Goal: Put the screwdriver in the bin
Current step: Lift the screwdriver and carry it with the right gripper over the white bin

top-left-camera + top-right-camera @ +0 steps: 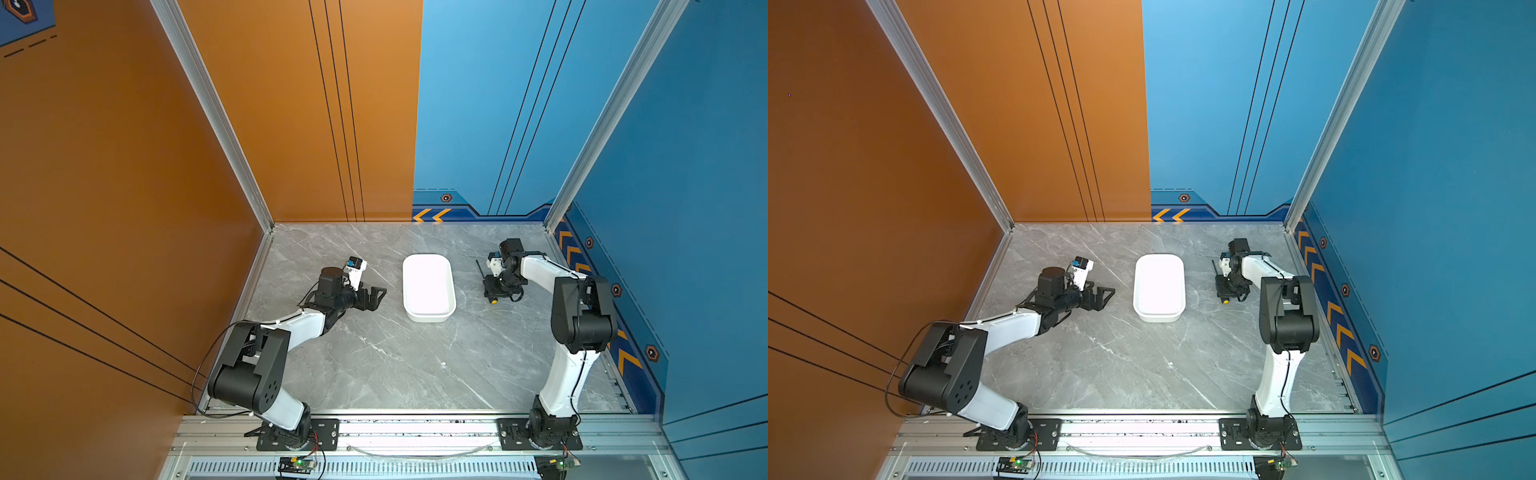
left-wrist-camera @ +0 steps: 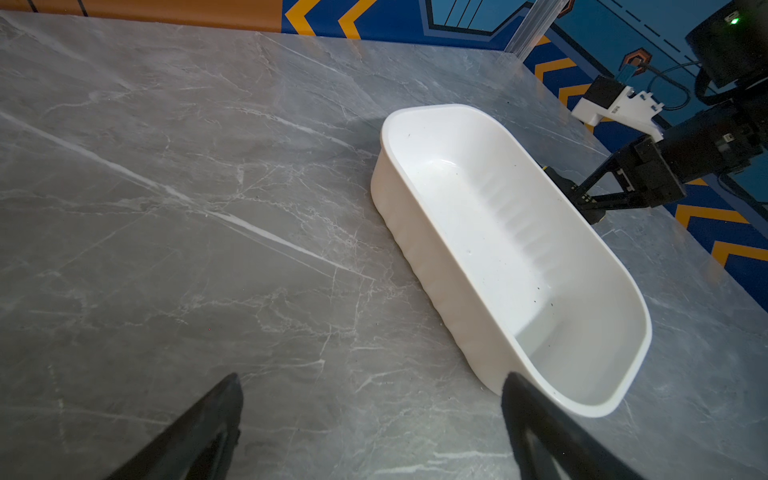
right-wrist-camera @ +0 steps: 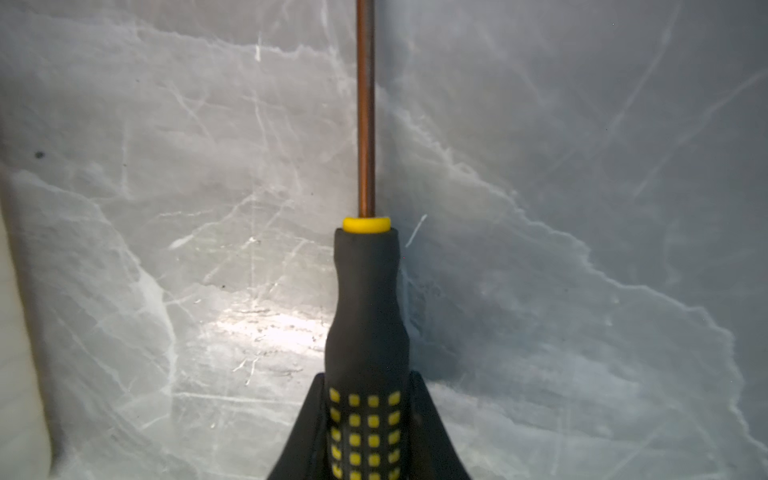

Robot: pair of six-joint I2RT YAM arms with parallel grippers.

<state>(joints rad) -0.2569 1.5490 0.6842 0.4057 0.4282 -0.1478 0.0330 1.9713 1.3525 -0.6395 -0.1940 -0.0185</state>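
Screwdriver (image 3: 366, 291), tip cut off, pinched by right gripper (image 3: 368, 378).

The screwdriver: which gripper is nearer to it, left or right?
Right. The right gripper is shut on the screwdriver, holding its handle, beside the bin. The left gripper is open on the bin's other side, holding nothing.

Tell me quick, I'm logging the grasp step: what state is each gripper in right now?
Left gripper: open, holding nothing.
Right gripper: closed on the screwdriver, fingers on its handle.
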